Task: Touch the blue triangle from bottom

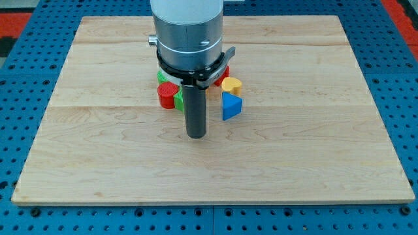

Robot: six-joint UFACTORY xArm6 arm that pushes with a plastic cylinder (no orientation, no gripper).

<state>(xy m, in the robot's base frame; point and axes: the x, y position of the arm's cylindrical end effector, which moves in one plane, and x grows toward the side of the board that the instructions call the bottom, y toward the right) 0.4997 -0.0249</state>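
Observation:
The blue triangle [230, 106] lies near the middle of the wooden board [313, 150]. My tip [196, 136] is down on the board, to the left of and below the blue triangle, a short gap apart. A yellow block [231, 85] sits just above the blue triangle. A red cylinder [167, 94] sits at the rod's left, with green blocks [162, 77] beside it, partly hidden by the arm. A red block [223, 72] peeks out at the arm's right.
The board lies on a blue pegboard table [26, 98]. The arm's wide grey body [187, 32] hides the board's top middle and part of the block cluster.

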